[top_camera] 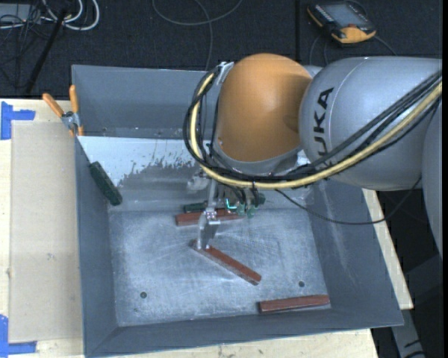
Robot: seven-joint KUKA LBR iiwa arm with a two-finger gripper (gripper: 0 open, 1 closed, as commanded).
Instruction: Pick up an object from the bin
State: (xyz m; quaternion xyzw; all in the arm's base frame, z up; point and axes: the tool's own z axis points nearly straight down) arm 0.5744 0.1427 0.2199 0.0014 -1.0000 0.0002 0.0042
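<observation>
My gripper [206, 239] hangs below the orange wrist cover, in the middle of the bin. Its tip stands just above the upper left end of a brown flat stick [228, 265] that lies diagonally on the bin floor. A second brown stick [188, 219] lies level just behind the gripper, partly hidden by it. Whether the tip touches either stick cannot be told.
A third brown stick [293, 303] lies along the front edge at the right. A dark green bar [104, 183] leans on the left wall. The arm and its cables cover the bin's back right part.
</observation>
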